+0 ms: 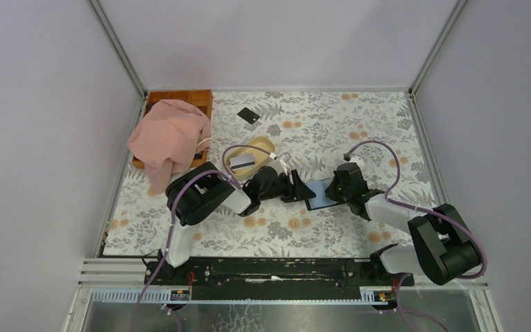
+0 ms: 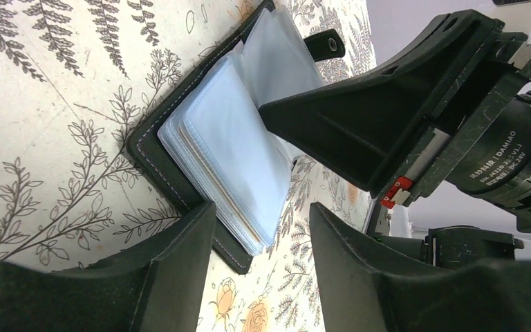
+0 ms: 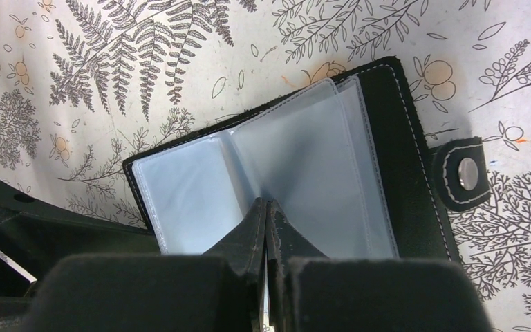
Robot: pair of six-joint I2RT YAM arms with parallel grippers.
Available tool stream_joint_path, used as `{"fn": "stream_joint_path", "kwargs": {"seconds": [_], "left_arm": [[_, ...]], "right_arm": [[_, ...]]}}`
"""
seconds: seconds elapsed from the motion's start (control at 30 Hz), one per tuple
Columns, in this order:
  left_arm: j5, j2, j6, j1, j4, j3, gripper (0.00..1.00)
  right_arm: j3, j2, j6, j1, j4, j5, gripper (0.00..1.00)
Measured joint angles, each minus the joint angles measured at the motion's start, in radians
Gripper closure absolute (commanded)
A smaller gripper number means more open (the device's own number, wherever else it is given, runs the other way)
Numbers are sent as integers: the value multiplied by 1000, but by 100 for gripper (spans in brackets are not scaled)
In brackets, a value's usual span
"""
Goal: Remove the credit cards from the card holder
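Leafy, flowery paper covered the desk (image 1: 359, 124), and plain grey walls stood round it. The card holder (image 3: 297, 166) lay wide open, flat on its back, in the middle of the desk between the two arms. It was black on the outside, with a thin line of pale stitches along its edge. A little black tab (image 3: 464, 173) with a shiny round stud stuck out from one side. Inside was a stack of clear pockets (image 2: 228, 145) that looked blue-grey, fanned out like pages in a book.

The right fingers (image 3: 252, 232) were pressed tight together, and their tips touched the clear pockets near the fold. I could not tell if a pocket was pinched between them. The left fingers (image 2: 197, 228) were spread apart just beside the holder's edge and had hold of nothing.

One small black credit card (image 1: 249, 115) lay by itself near the far end of the desk, well apart from the holder. A beige dish (image 1: 259, 145) sat near the left arm, and a pink cloth (image 1: 169, 138) hung over a brown wooden tray (image 1: 197, 97).
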Motion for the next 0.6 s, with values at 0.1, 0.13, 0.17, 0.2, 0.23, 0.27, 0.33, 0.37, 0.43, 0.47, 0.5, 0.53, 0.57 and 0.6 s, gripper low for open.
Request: {"fn": "stream_joint_path", "kwargs": {"seconds": [0.1,0.13,0.17,0.2,0.23,0.27,0.33,0.37,0.43,0.47,0.5,0.53,0.57,0.6], "left_arm": [[-7,-8,0,0,-8,-2,31],[-13,-17,0,0,-16,-3,24],[-18,-29,3,0,-24,-7,11],[-24,-45,8,0,-32,-12,5],[-31,-63,14,0,-37,-19,2],[-40,-88,15,0,-39,-31,1],[-51,-132,22,0,-47,-44,0],[-56,-145,26,0,-48,-44,0],[-64,-165,32,0,-56,-44,0],[-65,-167,33,0,-57,-44,0],[-66,-167,34,0,-61,-44,0],[-67,-167,33,0,-68,-45,0],[-68,-166,33,0,-74,-46,0],[-69,-164,32,-2,-76,-47,0]], "right_arm": [[-11,-3,3,0,18,-2,100],[-16,-5,5,0,25,-2,100],[-21,-7,8,0,32,-2,100],[-25,-9,11,0,39,-2,100],[-31,-11,15,1,47,-2,100],[-35,-13,19,2,53,-1,100],[-47,-17,30,8,70,7,100],[-54,-19,43,13,82,2,100],[-68,-20,68,40,106,-15,100],[-75,-22,80,54,116,-22,100],[-81,-25,92,67,123,-29,100],[-87,-29,101,78,127,-35,100],[-91,-31,109,87,130,-40,100],[-95,-33,117,96,134,-42,100]]}}
